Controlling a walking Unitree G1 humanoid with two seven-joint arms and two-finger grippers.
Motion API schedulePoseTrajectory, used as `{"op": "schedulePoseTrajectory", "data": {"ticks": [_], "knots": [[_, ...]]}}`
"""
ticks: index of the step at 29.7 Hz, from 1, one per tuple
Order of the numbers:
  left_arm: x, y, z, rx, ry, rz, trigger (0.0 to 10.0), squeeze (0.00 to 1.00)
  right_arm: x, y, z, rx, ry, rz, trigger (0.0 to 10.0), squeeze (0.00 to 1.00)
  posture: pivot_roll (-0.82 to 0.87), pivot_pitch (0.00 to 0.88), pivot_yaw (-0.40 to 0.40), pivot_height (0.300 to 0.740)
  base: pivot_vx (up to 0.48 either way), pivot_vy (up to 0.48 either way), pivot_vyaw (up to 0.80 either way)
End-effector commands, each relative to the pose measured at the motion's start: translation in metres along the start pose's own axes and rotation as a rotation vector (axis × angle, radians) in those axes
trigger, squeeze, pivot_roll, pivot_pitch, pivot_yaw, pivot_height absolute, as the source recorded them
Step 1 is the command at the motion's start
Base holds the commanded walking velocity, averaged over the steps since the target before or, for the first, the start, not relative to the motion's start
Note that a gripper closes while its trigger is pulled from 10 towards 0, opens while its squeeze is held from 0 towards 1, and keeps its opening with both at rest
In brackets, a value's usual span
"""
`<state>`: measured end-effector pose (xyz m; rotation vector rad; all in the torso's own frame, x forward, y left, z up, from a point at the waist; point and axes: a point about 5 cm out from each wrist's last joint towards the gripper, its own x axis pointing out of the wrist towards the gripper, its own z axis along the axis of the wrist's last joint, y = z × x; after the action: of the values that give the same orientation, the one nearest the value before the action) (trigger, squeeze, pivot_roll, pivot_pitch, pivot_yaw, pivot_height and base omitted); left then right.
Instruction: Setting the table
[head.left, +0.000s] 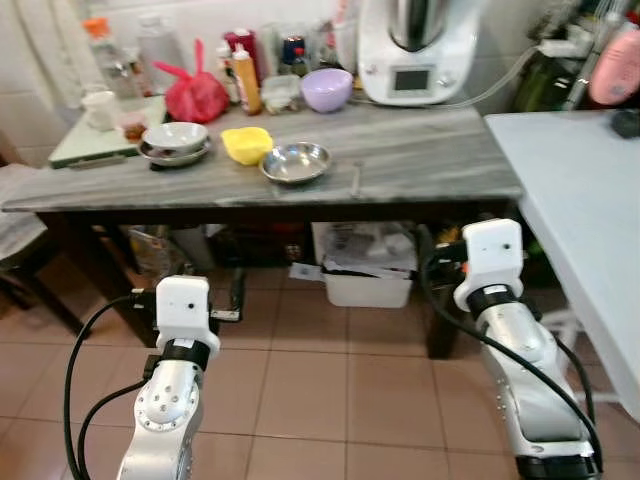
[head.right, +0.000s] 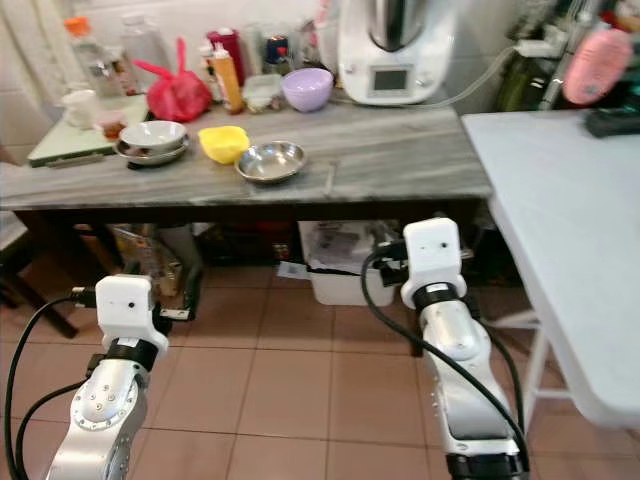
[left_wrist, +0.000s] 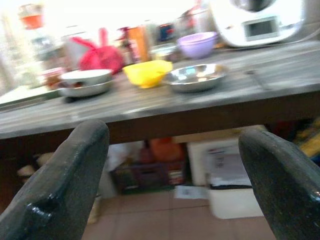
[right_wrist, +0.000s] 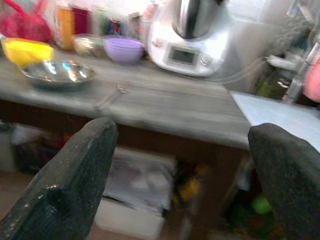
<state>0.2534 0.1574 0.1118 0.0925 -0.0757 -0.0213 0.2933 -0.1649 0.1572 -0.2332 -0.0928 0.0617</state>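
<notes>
Robot near tabletop (head.left: 420, 160), nothing picked yet. Left pincer (left_wrist: 170, 165) and right pincer (right_wrist: 185, 165) both spread wide, empty, held low. Next: reach up, grab steel bowl (head.left: 295, 161).

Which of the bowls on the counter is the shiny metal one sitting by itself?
The steel bowl, just right of the yellow bowl. The purple bowl sits farther back; the white bowl is stacked on another dish.

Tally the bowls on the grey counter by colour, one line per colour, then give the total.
Purple bowl: 1
Yellow bowl: 1
Steel bowl: 1
White bowl, sitting in a metal dish: 1
Total: 4
</notes>
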Motion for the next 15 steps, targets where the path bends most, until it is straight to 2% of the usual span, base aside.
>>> {"op": "schedulePoseTrajectory", "data": {"ticks": [1,5,12,15], "knots": [[-0.0004,0.0054,-0.0011,0.006,0.006,0.0,10.0,0.0,0.0023,0.0061,0.0028,0.008,-0.012,0.017,10.0,0.0,-0.12,0.025,0.095,0.74,0.0,0.0,0.0],[0.0006,0.0032,0.0029,-0.038,-0.013,-0.034,10.0,0.0,0.0038,0.0074,0.0025,0.0,-0.01,0.007,10.0,0.0,-0.11,0.033,0.095,0.74,0.0,0.0,0.0],[-0.0014,-0.0019,0.0027,-0.048,-0.005,-0.066,10.0,0.0,0.0042,0.0086,0.0007,-0.033,-0.018,-0.01,10.0,0.0,-0.11,0.042,0.097,0.74,0.0,0.0,0.0],[-0.0012,-0.0036,0.0033,-0.066,-0.007,-0.085,10.0,0.0,0.0051,0.0068,0.0001,-0.014,-0.012,-0.02,10.0,0.0,-0.11,0.044,0.099,0.74,0.0,-0.107,0.0]]}}
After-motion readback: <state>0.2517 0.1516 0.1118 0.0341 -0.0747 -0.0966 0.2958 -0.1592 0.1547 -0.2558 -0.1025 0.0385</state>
